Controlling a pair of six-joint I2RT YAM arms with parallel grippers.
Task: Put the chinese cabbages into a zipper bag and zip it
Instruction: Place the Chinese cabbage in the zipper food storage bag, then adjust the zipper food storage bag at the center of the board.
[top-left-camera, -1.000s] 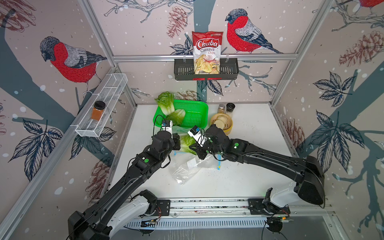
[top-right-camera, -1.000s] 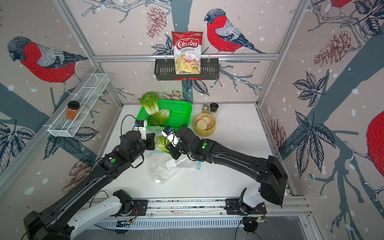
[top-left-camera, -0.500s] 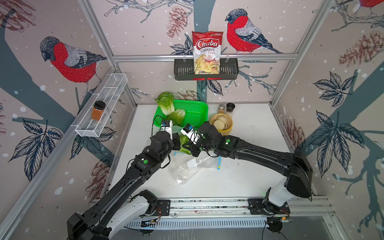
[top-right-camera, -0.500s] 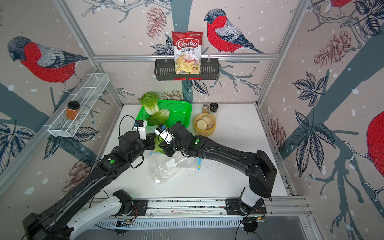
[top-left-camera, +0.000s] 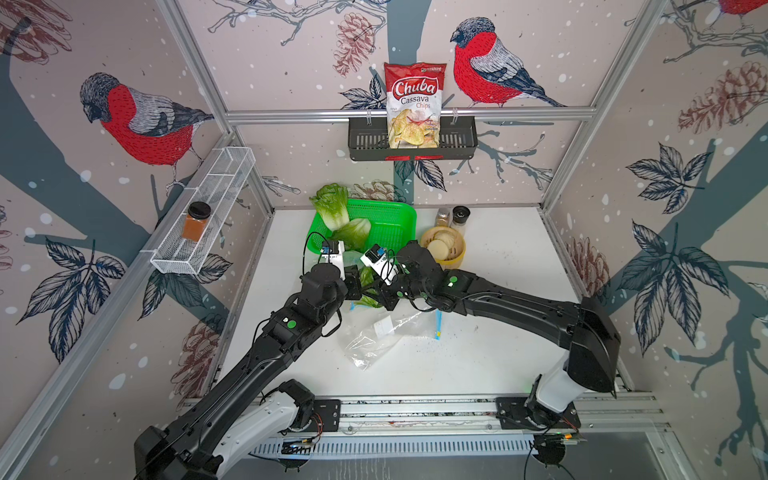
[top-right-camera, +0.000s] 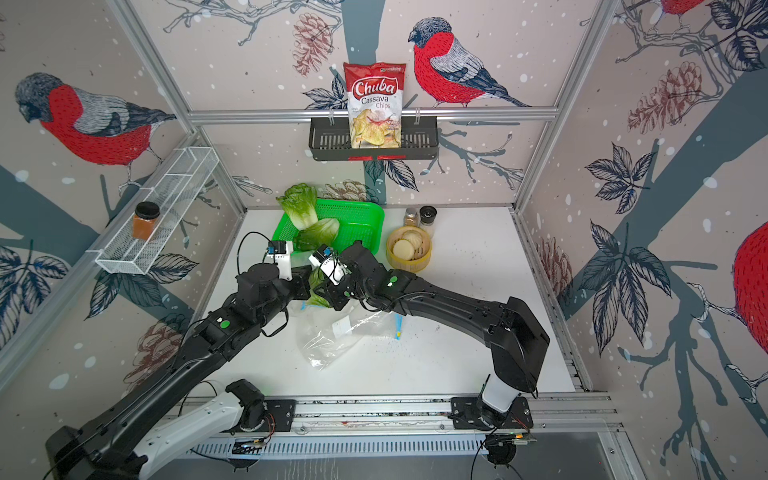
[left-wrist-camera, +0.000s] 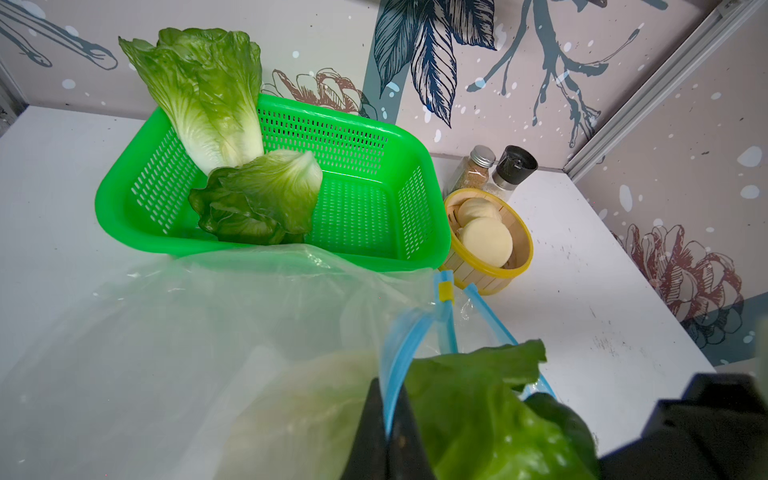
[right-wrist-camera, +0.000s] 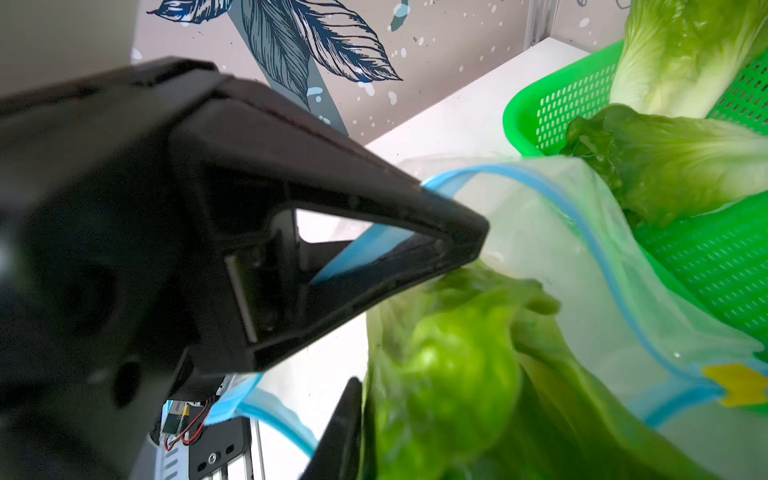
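My left gripper (left-wrist-camera: 388, 399) is shut on the blue zip rim of the clear zipper bag (top-left-camera: 386, 332), holding its mouth up. One chinese cabbage (left-wrist-camera: 478, 407) sits in that mouth, leaves sticking out. In the right wrist view a finger (right-wrist-camera: 345, 424) of my right gripper (top-left-camera: 384, 295) lies against this cabbage (right-wrist-camera: 449, 374); the other finger is hidden behind the leaves. Two more cabbages are in the green basket (top-left-camera: 399, 216): one (top-left-camera: 332, 205) leans upright, one (top-left-camera: 355, 232) lies flat. A second clear zipper bag lies on the white table in both top views.
A yellow steamer with white buns (top-left-camera: 442, 249) stands right of the basket, with two spice jars (top-left-camera: 453, 216) behind it. A chips bag (top-left-camera: 413, 104) sits in a black rack on the back wall. A wire shelf with an orange jar (top-left-camera: 197, 216) hangs on the left wall.
My right gripper has carried the cabbage a little to the left at the bag mouth beside the left gripper. The left arm has barely moved and keeps its hold.
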